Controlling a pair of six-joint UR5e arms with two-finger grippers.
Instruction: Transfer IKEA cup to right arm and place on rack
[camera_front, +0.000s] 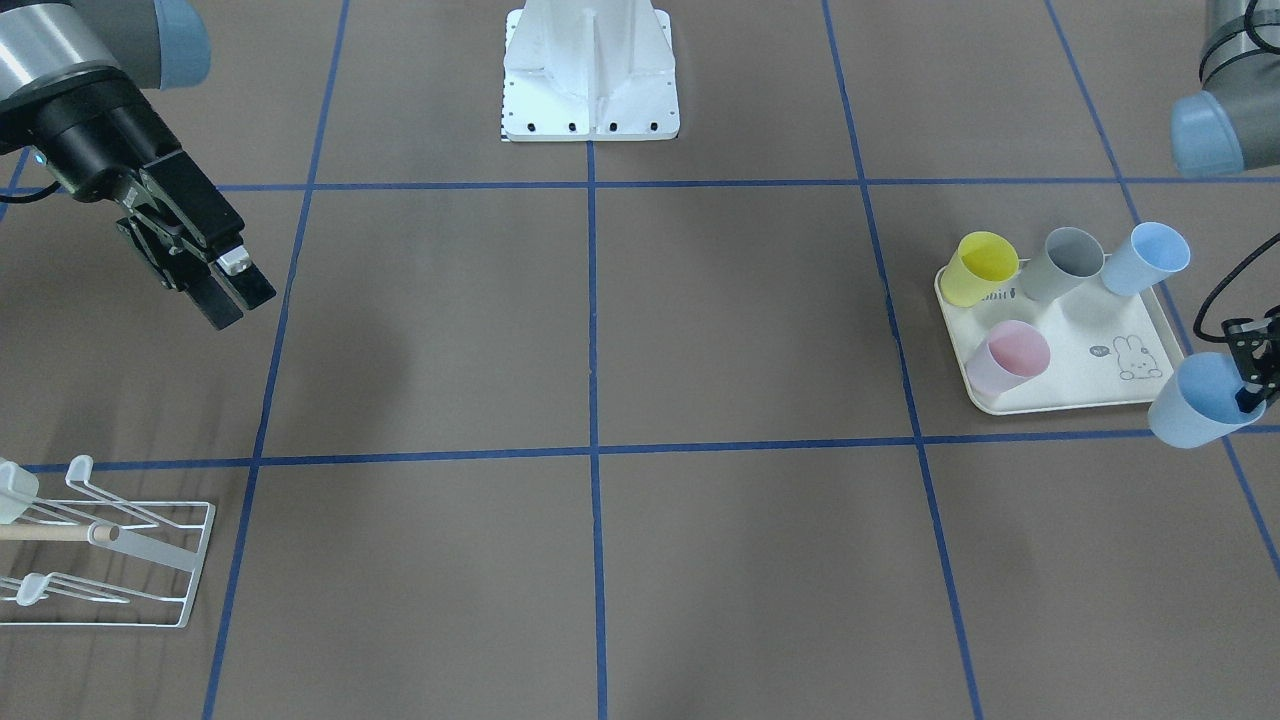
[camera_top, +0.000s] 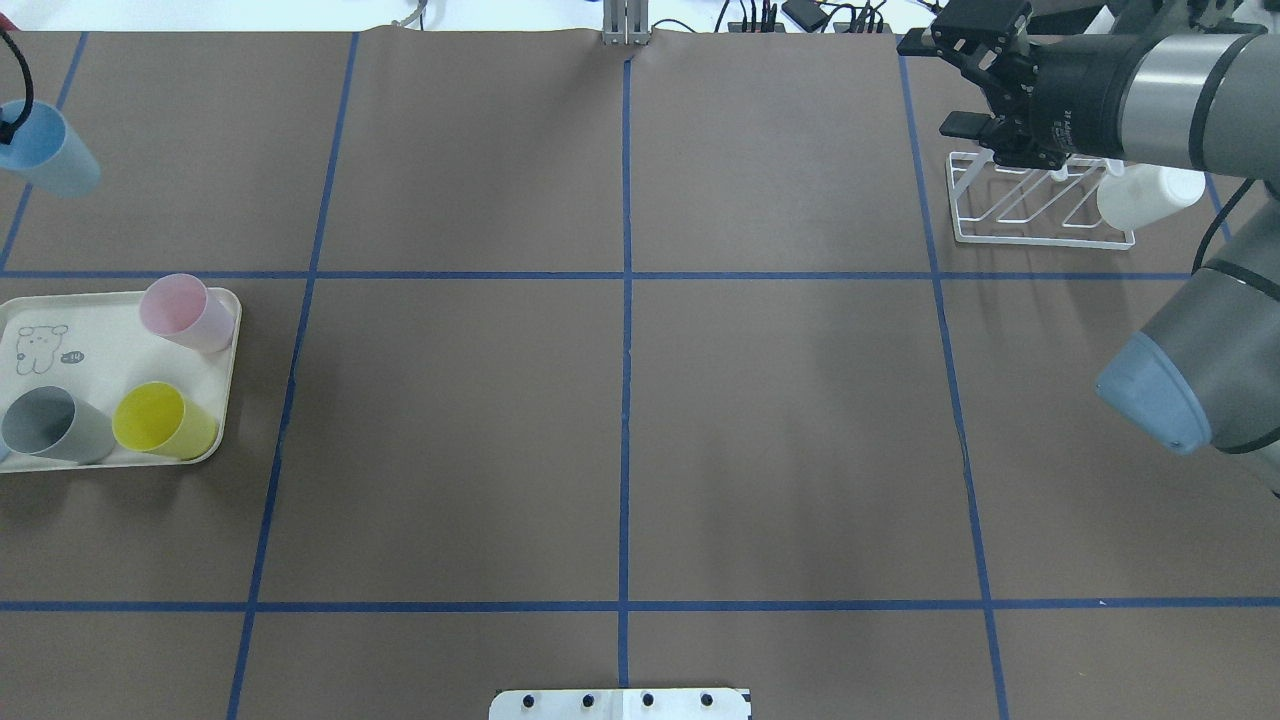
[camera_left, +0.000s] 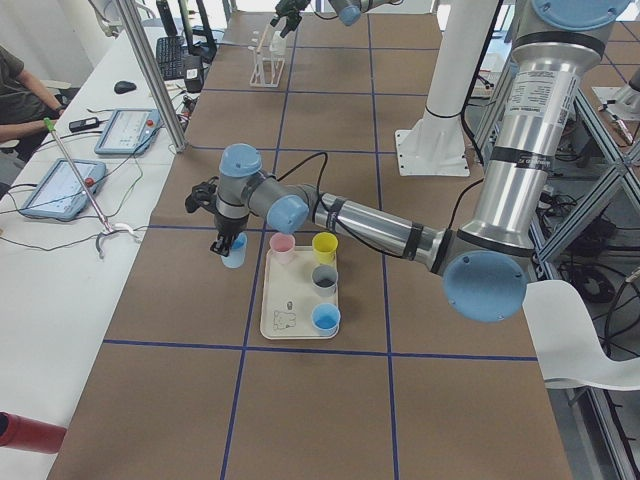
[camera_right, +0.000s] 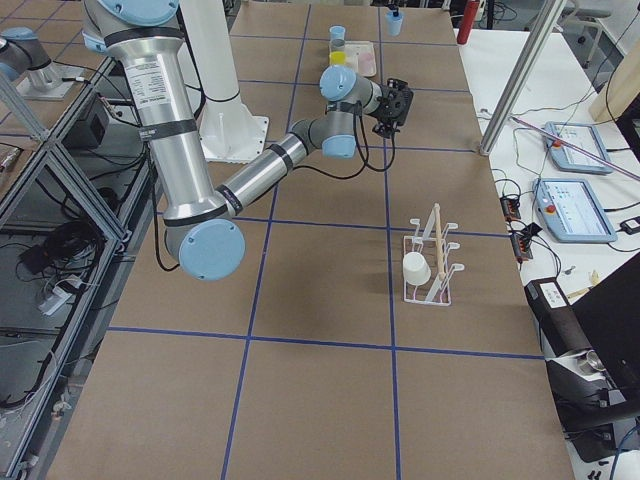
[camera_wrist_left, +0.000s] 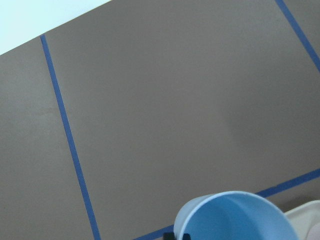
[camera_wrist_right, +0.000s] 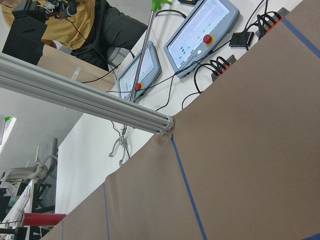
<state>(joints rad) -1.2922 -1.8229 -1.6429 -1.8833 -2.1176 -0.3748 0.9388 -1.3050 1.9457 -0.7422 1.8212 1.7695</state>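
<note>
A light blue IKEA cup (camera_front: 1185, 412) hangs tilted above the table just off the tray's corner, with my left gripper (camera_front: 1250, 398) shut on its rim, one finger inside. The same cup (camera_top: 52, 152) shows at the overhead view's far left, and its open mouth (camera_wrist_left: 235, 217) fills the bottom of the left wrist view. The white wire rack (camera_front: 200, 562) with its wooden rod (camera_front: 55, 533) stands at the opposite end of the table. My right gripper (camera_top: 935, 85) hovers open and empty beside the rack (camera_top: 1040, 240).
A cream rabbit-print tray (camera_front: 1090, 370) carries a pink cup (camera_front: 1008, 357), a yellow cup (camera_front: 978, 268), a grey cup (camera_front: 1065, 262) and another blue cup (camera_front: 1145, 258). A white cup (camera_top: 1150, 195) sits on the rack. The robot's white base (camera_front: 590, 75) stands at mid-table.
</note>
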